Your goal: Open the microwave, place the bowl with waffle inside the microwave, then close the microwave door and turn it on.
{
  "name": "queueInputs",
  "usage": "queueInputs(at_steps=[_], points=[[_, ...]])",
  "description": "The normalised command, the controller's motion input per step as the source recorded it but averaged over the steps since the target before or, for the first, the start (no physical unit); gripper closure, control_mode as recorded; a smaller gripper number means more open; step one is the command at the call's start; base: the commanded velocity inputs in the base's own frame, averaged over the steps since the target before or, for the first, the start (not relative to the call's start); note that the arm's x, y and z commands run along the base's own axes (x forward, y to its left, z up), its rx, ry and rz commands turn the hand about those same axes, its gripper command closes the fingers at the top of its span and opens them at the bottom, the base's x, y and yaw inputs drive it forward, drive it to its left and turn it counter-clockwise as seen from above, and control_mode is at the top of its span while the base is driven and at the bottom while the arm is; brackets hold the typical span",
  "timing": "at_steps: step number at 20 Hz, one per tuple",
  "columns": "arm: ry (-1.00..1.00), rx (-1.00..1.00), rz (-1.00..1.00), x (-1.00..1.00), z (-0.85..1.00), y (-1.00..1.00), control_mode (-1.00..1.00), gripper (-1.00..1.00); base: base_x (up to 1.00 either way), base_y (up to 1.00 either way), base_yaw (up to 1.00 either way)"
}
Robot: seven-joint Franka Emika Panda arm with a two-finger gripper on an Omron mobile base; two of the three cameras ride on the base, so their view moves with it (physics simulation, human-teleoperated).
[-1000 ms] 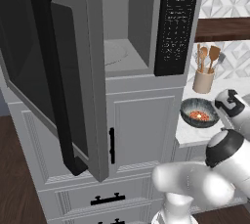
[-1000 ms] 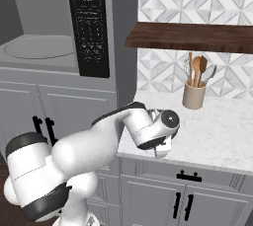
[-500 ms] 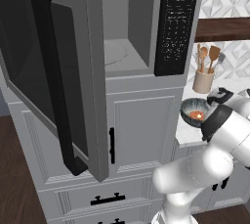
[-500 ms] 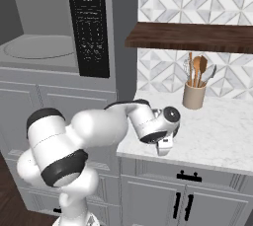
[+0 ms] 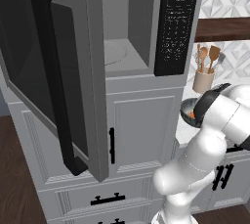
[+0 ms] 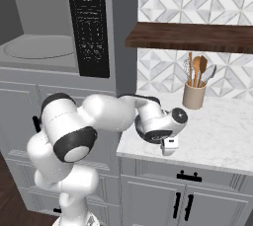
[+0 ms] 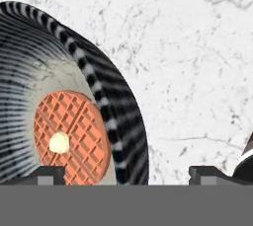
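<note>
The microwave (image 5: 131, 42) stands with its door (image 5: 29, 76) swung wide to the left, the black bar handle (image 5: 52, 71) facing me and the glass turntable (image 6: 38, 47) bare. The dark speckled bowl (image 7: 64, 87) sits on the marble counter (image 7: 197, 62) with the orange waffle (image 7: 71, 136) inside. My gripper (image 7: 128, 174) is open just above it; the bowl's right rim lies between the two fingertips (image 7: 47, 173). In the left base view my arm hides most of the bowl (image 5: 188, 110); in the right base view the hand (image 6: 160, 127) covers it.
A beige crock with wooden spoons (image 6: 194, 94) stands behind the bowl against the tiled wall. A dark wooden shelf (image 6: 192, 36) hangs above the counter. The black keypad (image 5: 177, 22) is right of the cavity. Grey cabinet doors (image 5: 141, 130) sit below.
The arm has swung over toward the counter and its elbow has moved in front of the bowl, covering most of it in the left base view. The microwave door has not moved.
</note>
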Motion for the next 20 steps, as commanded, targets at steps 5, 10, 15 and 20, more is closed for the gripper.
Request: queueInputs(at_steps=[5,10,15,20], points=[[0.10,0.00,0.00,0.38,-0.28,0.00,-1.00,-1.00,0.00,0.00,0.00],[0.05,0.00,0.00,0.10,-0.19,0.00,-1.00,1.00,0.00,0.00,0.00],[0.00,0.00,0.00,0.00,-0.01,0.02,-1.00,1.00,0.00,0.00,0.00],[0.00,0.00,0.00,0.00,0.00,0.13,-1.00,1.00,0.00,0.00,0.00]])
